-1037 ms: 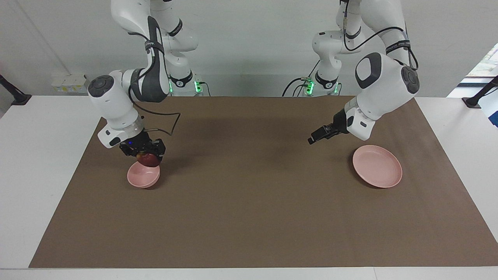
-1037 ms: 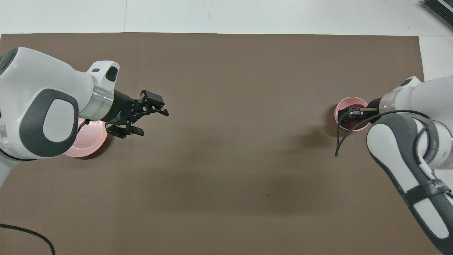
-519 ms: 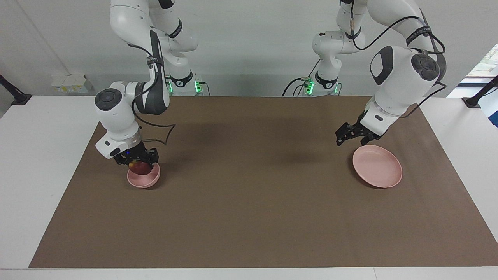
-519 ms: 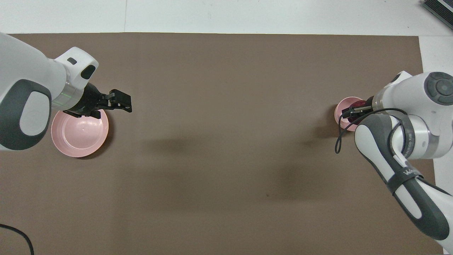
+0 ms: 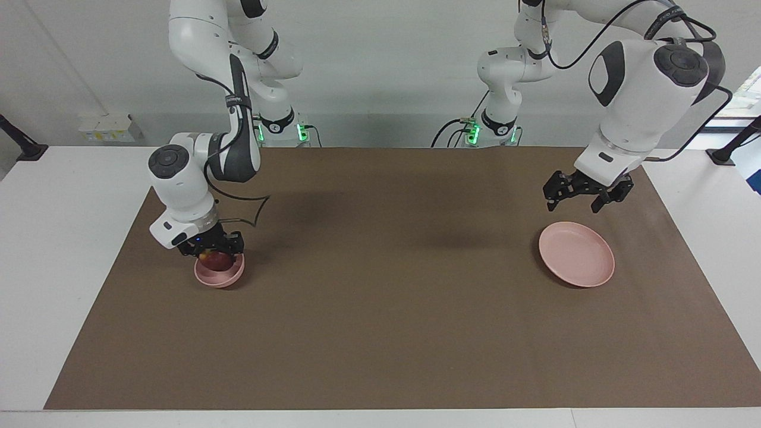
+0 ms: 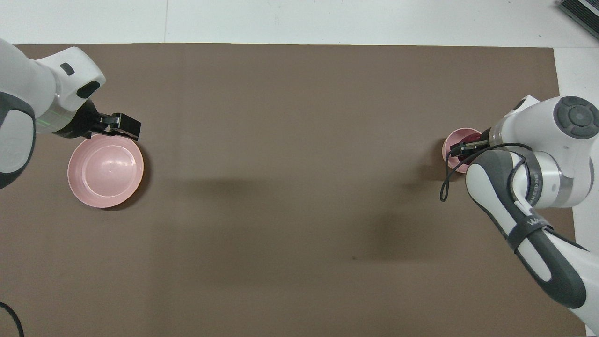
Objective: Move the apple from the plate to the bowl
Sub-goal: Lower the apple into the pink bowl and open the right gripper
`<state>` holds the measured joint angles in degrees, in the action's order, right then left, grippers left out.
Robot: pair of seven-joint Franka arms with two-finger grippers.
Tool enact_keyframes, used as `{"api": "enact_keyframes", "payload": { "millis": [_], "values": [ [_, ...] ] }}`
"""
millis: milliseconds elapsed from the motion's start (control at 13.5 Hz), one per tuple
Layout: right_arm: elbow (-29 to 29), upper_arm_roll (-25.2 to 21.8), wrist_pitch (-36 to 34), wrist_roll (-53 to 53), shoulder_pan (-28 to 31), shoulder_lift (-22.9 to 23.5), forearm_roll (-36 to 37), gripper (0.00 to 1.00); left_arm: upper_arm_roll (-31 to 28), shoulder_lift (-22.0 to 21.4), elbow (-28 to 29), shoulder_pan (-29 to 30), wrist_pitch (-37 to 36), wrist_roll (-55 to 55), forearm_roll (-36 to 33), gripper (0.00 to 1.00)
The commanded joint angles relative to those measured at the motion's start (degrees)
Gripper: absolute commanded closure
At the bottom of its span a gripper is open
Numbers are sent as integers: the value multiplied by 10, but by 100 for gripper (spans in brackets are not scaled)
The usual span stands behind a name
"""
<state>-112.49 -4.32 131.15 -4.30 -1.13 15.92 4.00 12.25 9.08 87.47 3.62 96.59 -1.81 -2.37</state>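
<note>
The dark red apple (image 5: 216, 258) sits low inside the small pink bowl (image 5: 220, 275) toward the right arm's end of the table. My right gripper (image 5: 213, 252) reaches down into the bowl and is shut on the apple. In the overhead view the apple (image 6: 472, 138) shows in the bowl (image 6: 447, 146) under the right gripper (image 6: 464, 150). The wide pink plate (image 5: 576, 261) lies bare toward the left arm's end and also shows in the overhead view (image 6: 105, 171). My left gripper (image 5: 574, 202) is open and empty, raised above the mat by the plate's rim; it shows in the overhead view (image 6: 127, 127).
A brown mat (image 5: 380, 309) covers the table between the two dishes. White table margins (image 5: 65, 196) flank it. A black cable (image 5: 255, 208) loops from the right arm's wrist above the mat beside the bowl.
My right gripper has lowered the apple from just above the bowl down into it. My left gripper has swung away from the table's middle to a spot by the plate and risen.
</note>
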Motion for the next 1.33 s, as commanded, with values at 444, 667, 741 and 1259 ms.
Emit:
{"api": "enact_keyframes", "payload": {
  "millis": [444,667,741,1259],
  "values": [
    [6,5,19,-5,10,20,2,48,-151,-32,-52,-88,-94,51,11,0],
    [6,5,19,-5,10,20,2,27,-156,-43,-53,-86,-108,95,18,0],
    [6,5,19,-5,10,20,2,21,-158,-49,-51,-85,-108,110,19,0],
    [27,5,-4,-6,7,9,2,0,-156,-67,-44,-81,-110,106,18,0]
  ]
}}
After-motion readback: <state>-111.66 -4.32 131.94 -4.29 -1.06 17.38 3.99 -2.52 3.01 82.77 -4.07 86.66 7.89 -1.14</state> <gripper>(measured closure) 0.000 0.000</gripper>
